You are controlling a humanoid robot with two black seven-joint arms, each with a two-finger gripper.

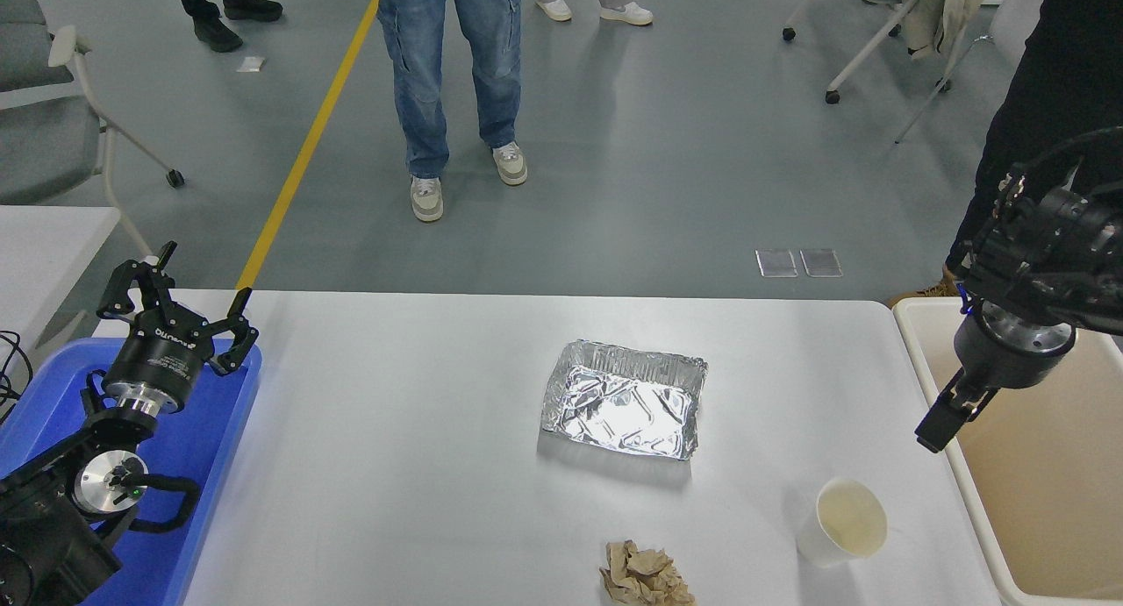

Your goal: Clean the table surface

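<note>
White desk: the large matte white rectangular desk surface (pixel 395 466) fills the lower middle of my head view, between the blue plastic tray (pixel 202 439) on my left and the beige plastic bin (pixel 1035 466) on my right.
Left to clear: I count three things on it: a crinkled silver foil tray (pixel 625 399) near the middle, a white paper cup (pixel 842 522) standing upright toward the near right, and a crumpled brown paper wad (pixel 645 574) at the near edge.
Bin: what I see of its inside looks bare.
Right gripper (pixel 943 420): it hangs over the bin's left rim, pointing down, above and beyond the cup; I cannot tell how its fingers are set.
Left gripper (pixel 175 303): parked over the blue tray, fingers spread and holding nothing.
Progress: I judge the job barely begun, with all three items waiting.
Next: the cup lies nearest my right arm.
</note>
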